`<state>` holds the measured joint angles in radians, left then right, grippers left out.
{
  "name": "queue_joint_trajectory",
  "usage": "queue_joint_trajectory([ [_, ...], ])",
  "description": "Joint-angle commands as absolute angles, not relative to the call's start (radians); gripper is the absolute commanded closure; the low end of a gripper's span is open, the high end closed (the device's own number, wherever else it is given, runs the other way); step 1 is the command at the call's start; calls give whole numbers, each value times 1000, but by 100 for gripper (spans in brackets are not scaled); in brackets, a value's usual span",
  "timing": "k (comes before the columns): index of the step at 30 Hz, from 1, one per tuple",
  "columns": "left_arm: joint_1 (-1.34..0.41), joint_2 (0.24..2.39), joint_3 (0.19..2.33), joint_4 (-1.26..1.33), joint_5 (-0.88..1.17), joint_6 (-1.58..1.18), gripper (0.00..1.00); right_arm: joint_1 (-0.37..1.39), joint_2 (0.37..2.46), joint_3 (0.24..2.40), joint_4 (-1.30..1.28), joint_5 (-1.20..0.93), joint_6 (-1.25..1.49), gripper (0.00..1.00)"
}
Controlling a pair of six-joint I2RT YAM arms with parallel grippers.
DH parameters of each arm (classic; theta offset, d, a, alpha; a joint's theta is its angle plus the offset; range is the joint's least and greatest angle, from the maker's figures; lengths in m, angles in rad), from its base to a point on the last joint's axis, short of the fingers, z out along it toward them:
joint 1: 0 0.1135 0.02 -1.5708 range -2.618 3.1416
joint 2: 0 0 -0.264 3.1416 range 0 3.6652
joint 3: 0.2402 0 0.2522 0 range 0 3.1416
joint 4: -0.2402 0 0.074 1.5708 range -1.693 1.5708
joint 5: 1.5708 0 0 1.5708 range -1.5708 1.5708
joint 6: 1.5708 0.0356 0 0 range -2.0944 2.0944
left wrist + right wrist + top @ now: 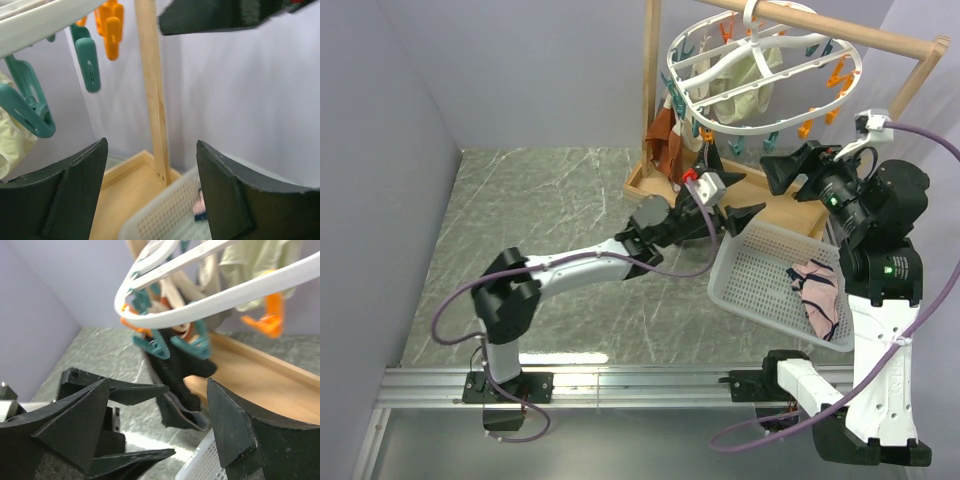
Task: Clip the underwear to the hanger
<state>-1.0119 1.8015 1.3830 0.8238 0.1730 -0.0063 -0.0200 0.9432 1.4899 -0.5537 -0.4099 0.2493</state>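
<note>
The white oval hanger (pixel 760 70) hangs from the wooden rail and also shows in the right wrist view (pixel 210 295). The black pinstriped underwear (pixel 182 375) hangs below it, held by one orange clip (pixel 192 344). My left gripper (pixel 745 195) is open and empty just below the hanger's near edge; in its own view (pixel 152 150) it faces the wooden post. My right gripper (pixel 782 160) is open and empty right of it; in its view (pixel 159 390) the underwear hangs beyond the jaws. The left gripper's fingers (pixel 135 390) show there, apart from the cloth.
A white basket (pixel 755 275) holds a pink and black cloth (pixel 820 295). The wooden frame has a top rail (pixel 840 30), a post (pixel 152 90) and a tray base (pixel 790 210). Rust-brown cloth (pixel 665 135) and cream cloth (pixel 745 85) hang on the hanger.
</note>
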Motion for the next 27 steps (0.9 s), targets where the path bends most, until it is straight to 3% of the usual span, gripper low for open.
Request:
queue_joint_trajectory([
  [1,-1029,1897,1508,974,5,-66,24,-75,963,1543,-535,-428,268,15],
  [8,-1034,2089,1756,1049,-175,-78,25,-124,962,1499,-450,-495,293,15],
  [19,-1029,2259,1982,1066,-230,-52,29,-172,992,1497,-391,-615,301,17],
  [22,-1028,2275,2011,1072,-221,-45,39,-179,1005,1500,-387,-652,284,16],
  [23,-1026,2276,2014,1071,-218,-46,51,-181,1011,1505,-391,-660,278,16],
  [26,-1025,2269,2011,1065,-212,-37,73,-187,1028,1511,-402,-686,264,16],
  [27,-1025,2264,2003,1072,-212,-34,76,-192,1034,1509,-393,-695,264,15],
])
